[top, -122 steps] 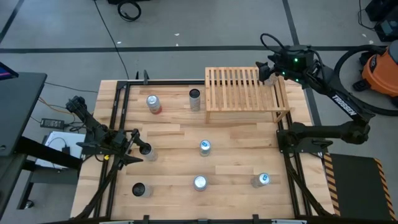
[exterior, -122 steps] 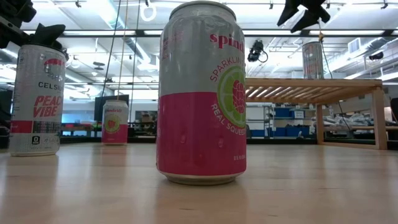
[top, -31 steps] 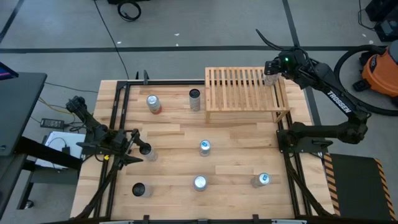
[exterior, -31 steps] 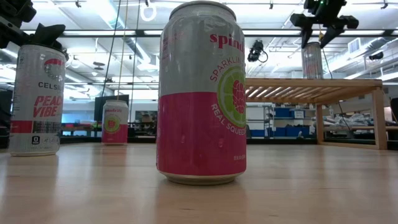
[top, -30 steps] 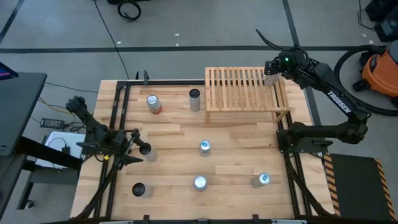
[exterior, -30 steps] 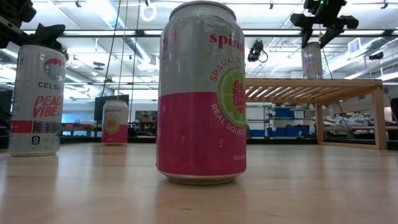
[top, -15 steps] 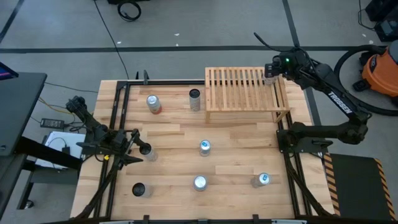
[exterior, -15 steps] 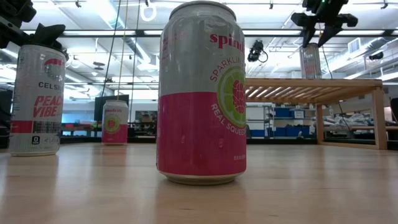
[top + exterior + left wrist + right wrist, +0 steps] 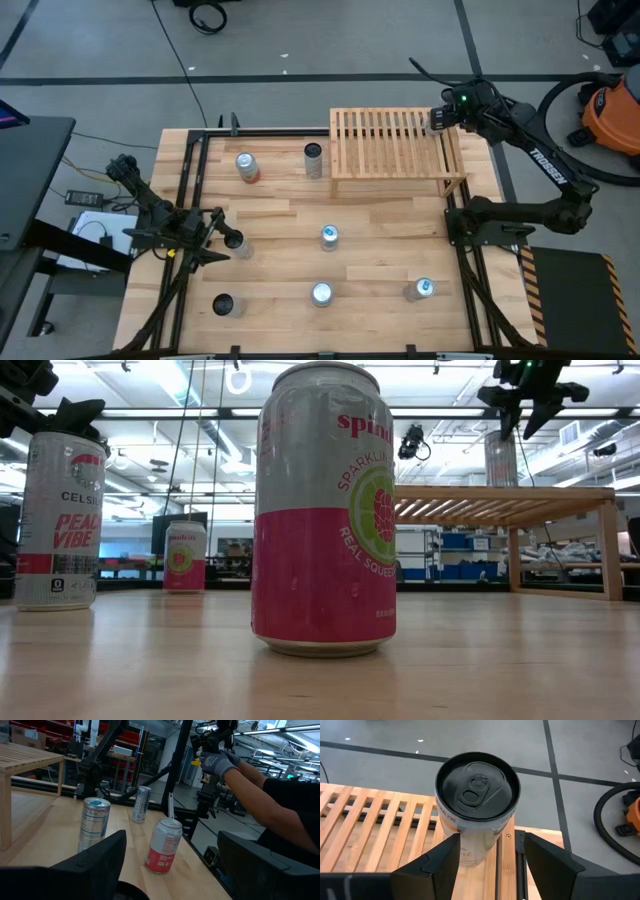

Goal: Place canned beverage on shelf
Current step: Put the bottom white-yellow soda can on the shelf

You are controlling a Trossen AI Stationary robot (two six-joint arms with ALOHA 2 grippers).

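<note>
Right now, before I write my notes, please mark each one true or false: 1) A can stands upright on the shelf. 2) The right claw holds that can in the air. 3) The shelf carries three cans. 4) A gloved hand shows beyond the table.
1) True. The can stands upright at a corner of the shelf.
2) False. The can rests on the slats; the right claw is open above it.
3) False. Only this one can is on the shelf.
4) True. The left wrist view shows a person's gloved hand beyond the table's edge.
</note>
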